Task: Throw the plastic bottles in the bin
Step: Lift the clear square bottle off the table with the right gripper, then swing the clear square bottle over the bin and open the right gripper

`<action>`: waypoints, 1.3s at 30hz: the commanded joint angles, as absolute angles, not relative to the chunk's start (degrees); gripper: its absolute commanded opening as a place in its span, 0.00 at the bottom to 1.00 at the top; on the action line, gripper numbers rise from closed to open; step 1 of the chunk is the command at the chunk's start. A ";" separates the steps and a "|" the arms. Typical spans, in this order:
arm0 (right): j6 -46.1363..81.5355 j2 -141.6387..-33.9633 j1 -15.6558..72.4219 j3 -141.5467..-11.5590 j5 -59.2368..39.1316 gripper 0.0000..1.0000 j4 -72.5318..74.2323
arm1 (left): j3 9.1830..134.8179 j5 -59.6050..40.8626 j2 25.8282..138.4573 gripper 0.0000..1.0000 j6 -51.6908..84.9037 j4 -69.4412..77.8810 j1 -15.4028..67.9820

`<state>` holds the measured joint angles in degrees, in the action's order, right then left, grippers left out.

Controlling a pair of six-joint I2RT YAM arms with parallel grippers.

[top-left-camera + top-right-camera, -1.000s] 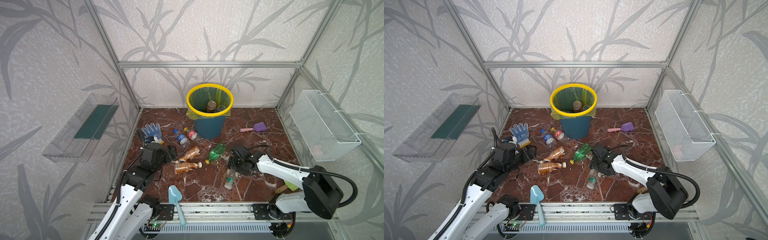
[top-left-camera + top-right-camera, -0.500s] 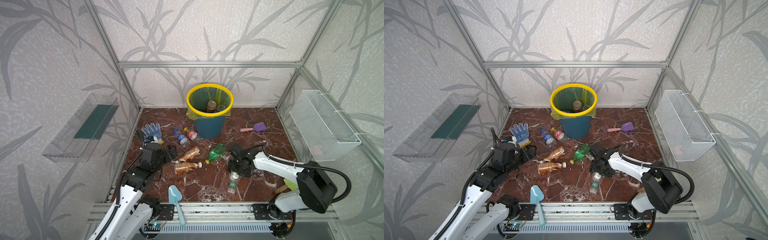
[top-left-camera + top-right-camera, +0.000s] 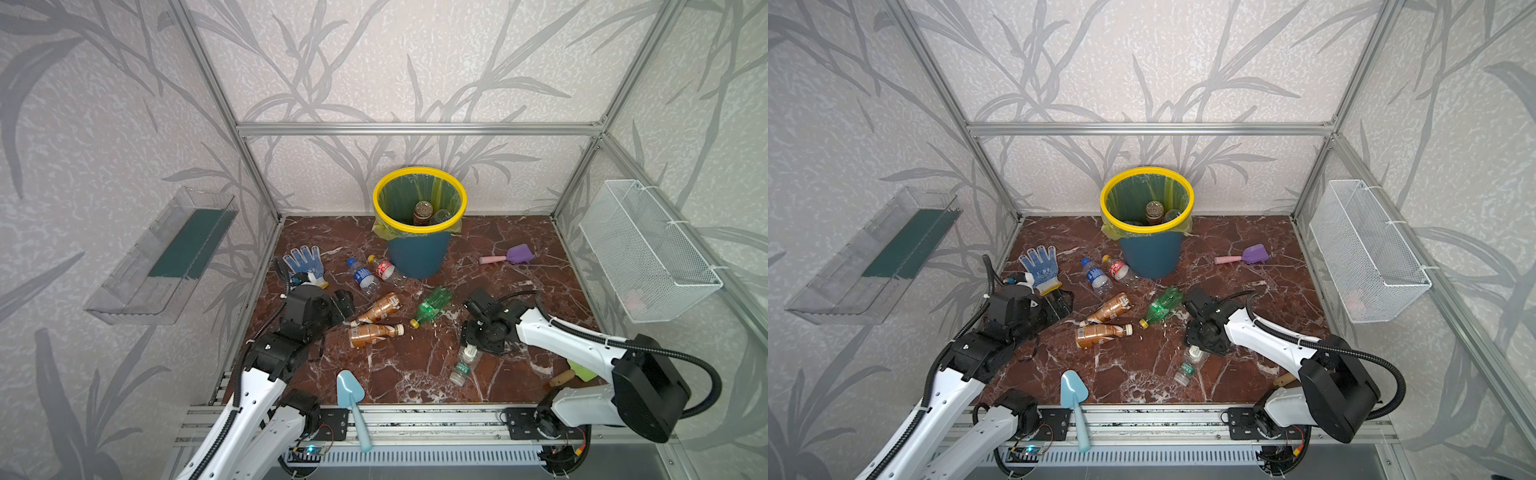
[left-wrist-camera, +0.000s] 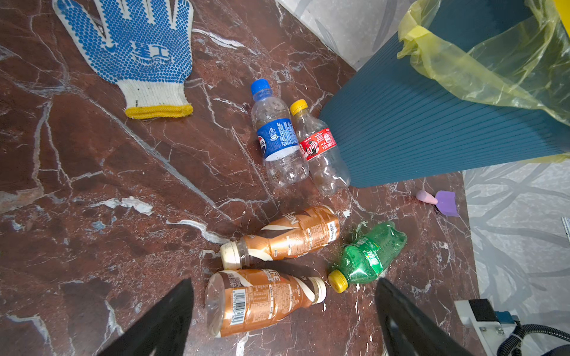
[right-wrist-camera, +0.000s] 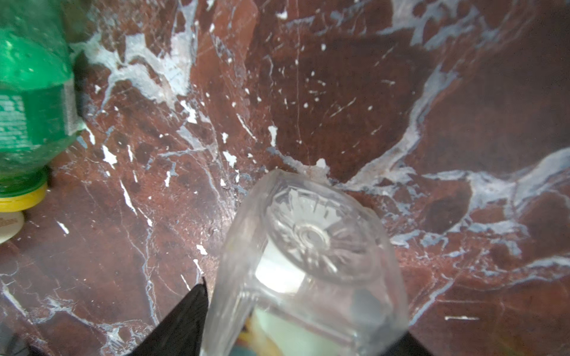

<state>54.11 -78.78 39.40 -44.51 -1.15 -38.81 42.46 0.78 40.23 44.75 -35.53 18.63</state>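
Observation:
The bin [image 3: 419,257] stands at the back, with bottles [image 3: 423,212] inside it. On the floor lie a blue-label bottle [image 3: 361,276], a red-label bottle [image 3: 384,268], two brown bottles [image 3: 378,307] [image 3: 374,334] and a green bottle [image 3: 432,305]. My left gripper [image 4: 283,280] is open. The nearer brown bottle [image 4: 262,300] shows between its fingers, untouched. My right gripper [image 5: 303,308] points down at the floor. Its fingers press both sides of a clear bottle [image 5: 311,262] that lies on the marble [image 3: 463,365].
A blue-dotted glove [image 3: 303,262] lies at the left. A purple scoop [image 3: 517,254] is right of the bin and a light blue scoop [image 3: 351,395] at the front edge. A mesh basket [image 3: 648,249] and a clear tray [image 3: 166,253] hang on the side walls.
My right gripper has narrowed its jaws round the clear bottle and shifted slightly toward the front with it. The left arm has not moved.

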 commanded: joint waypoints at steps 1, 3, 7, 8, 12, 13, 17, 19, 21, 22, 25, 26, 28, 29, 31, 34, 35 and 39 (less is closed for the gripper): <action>53.79 -80.52 39.47 -43.86 -1.19 0.71 -39.56 | 42.22 0.79 39.99 0.91 45.26 -35.51 18.44; 53.79 -80.78 39.47 -43.97 -1.23 0.67 -39.56 | 42.25 0.90 39.74 0.91 45.31 -35.66 18.46; 53.70 -80.10 39.59 -43.94 -0.99 0.59 -40.20 | 42.16 1.15 39.31 0.91 45.18 -36.10 18.46; 53.63 -79.77 39.56 -43.95 -0.89 0.57 -40.43 | 42.15 1.23 39.31 0.91 45.18 -36.12 18.42; 53.61 -77.67 39.55 -43.29 -0.53 0.50 -40.65 | 42.19 1.23 39.27 0.91 45.18 -36.11 18.41; 53.61 -77.05 39.59 -43.07 -0.53 0.48 -40.52 | 42.18 1.23 39.29 0.91 45.19 -36.10 18.44; 54.04 -74.31 39.49 -41.51 -0.40 0.45 -39.77 | 42.02 1.12 39.36 0.91 45.26 -36.00 18.46; 54.27 -72.87 39.54 -40.84 -0.13 0.45 -39.70 | 42.01 1.13 39.37 0.91 45.26 -35.96 18.44; 54.40 -71.40 39.47 -40.56 0.00 0.45 -39.81 | 42.03 1.07 39.55 0.91 45.26 -35.99 18.41; 54.49 -70.52 39.51 -40.52 0.15 0.45 -39.98 | 42.17 1.05 39.63 0.91 45.26 -36.01 18.45; 54.93 -67.58 39.38 -41.17 1.14 0.45 -41.47 | 42.23 0.97 39.72 0.91 45.30 -36.10 18.38; 54.93 -66.55 39.30 -41.51 1.46 0.45 -41.98 | 42.19 1.00 39.69 0.91 45.35 -36.12 18.41; 54.93 -63.77 39.25 -42.44 2.30 0.45 -42.69 | 42.18 0.88 39.68 0.91 45.43 -36.28 18.43; 54.98 -62.44 39.20 -42.61 2.79 0.45 -42.67 | 42.16 0.88 39.66 0.91 45.44 -36.35 18.37; 54.53 -58.72 39.20 -42.74 4.30 0.46 -41.60 | 42.18 0.92 39.64 0.91 45.44 -36.42 18.41; 54.95 -54.29 37.78 -44.45 5.19 0.46 -41.19 | 42.22 0.89 39.47 0.91 45.43 -36.61 18.37; 54.49 -54.06 36.88 -46.03 4.54 0.46 -41.63 | 42.19 0.88 39.36 0.91 45.48 -36.80 18.33; 51.24 -56.46 35.15 -58.24 4.89 0.47 -41.48 | 42.19 0.81 39.11 0.91 45.87 -36.82 18.37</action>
<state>53.76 -55.46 36.12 -49.98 3.42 -42.68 42.46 0.75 39.70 45.10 -35.86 18.63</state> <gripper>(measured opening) 0.523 0.909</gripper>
